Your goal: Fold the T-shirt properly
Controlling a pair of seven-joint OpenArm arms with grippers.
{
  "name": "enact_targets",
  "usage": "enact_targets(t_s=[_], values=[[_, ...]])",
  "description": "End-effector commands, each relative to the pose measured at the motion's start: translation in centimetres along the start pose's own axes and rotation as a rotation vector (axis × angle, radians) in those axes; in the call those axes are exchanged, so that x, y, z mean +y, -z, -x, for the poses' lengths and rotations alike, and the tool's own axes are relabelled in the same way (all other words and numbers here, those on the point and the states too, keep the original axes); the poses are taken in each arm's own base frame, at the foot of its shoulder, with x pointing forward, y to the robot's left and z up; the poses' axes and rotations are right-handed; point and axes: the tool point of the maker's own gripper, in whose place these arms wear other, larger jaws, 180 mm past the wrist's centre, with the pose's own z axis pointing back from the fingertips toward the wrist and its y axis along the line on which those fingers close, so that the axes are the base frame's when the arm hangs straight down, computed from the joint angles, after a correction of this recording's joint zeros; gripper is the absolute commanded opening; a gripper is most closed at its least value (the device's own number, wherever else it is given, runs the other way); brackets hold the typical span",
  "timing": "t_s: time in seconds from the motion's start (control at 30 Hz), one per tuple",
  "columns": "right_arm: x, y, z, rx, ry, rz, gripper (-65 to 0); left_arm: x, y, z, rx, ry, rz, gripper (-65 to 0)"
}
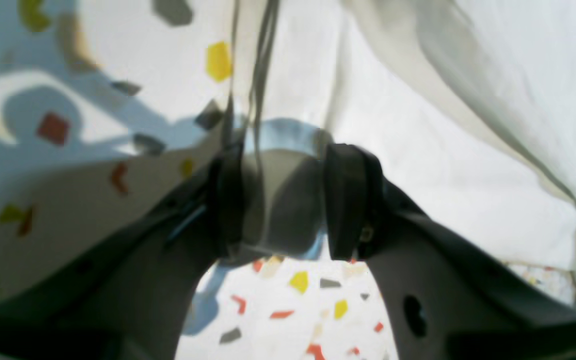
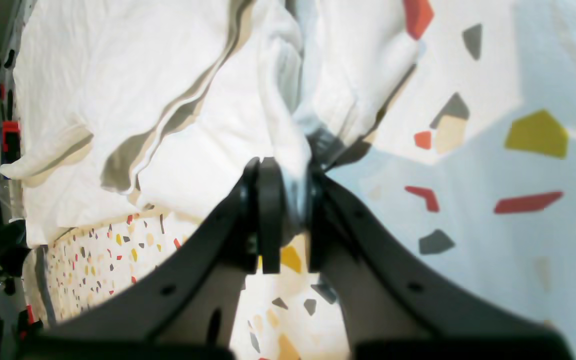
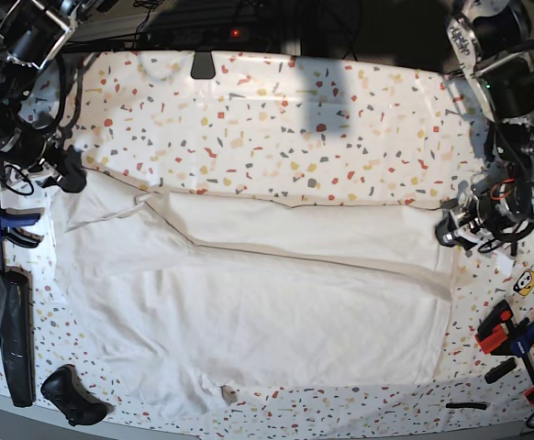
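Beside T-shirt (image 3: 249,312), orange clamps (image 3: 510,330), black pouch (image 3: 16,335)

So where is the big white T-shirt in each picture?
Left wrist: the T-shirt fills the upper right, beside the left gripper.
Right wrist: it covers the upper left, its edge pinched in the right gripper.
Base: it lies spread across the middle.
Shared landmark: the speckled tabletop.
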Motion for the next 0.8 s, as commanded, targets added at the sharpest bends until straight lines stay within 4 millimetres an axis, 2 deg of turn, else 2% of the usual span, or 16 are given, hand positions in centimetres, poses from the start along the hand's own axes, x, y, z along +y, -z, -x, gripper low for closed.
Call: enact_targets(t_s=[0.0, 0.1, 0.2, 0.23, 0.3, 0.33, 0.5, 0.63, 0.77], values=[[-0.1, -0.5, -0.9, -0.001, -0.035, 0.013, -65.0, -0.6, 0.4, 1.2, 0.066, 0.004, 0.002, -39.5], [-0.1, -0.5, -0.9, -0.003, -0.035, 0.013, -65.0, -2.3, 0.8, 2.2, 0.122, -0.01, 0.05, -39.6], [-0.1, -0.5, -1.1, -0.005, -0.036, 0.012, -65.0, -2.9, 1.0, 2.2, 0.128, -0.013, 0.067, -41.3], [-0.1, -0.5, -1.1, -0.006, -0.036, 0.012, -65.0, -2.9, 1.0, 2.2, 0.127, -0.013, 0.067, -46.0], [-0.1, -0.5, -1.2, -0.011, -0.037, 0.013, -65.0, -2.9, 1.0, 2.1, 0.126, -0.012, 0.068, -63.0], [-0.1, -0.5, -1.3, -0.015, -0.037, 0.013, -65.0, -2.9, 1.0, 2.1, 0.125, -0.013, 0.068, -65.0], [0.4, -0.8, -1.6, -0.018, -0.03, -0.016, -65.0, -2.4, 0.7, 1.9, 0.125, -0.009, 0.057, -65.0], [1.4, -2.0, -2.8, -0.021, -0.054, -0.058, -65.0, -0.6, -0.5, 1.2, 0.124, -0.001, 0.025, -65.0], [1.6, -3.2, -3.3, -0.034, -0.119, -0.03, -65.0, -0.1, -1.8, 0.5, 0.096, -0.016, 0.081, -65.0]])
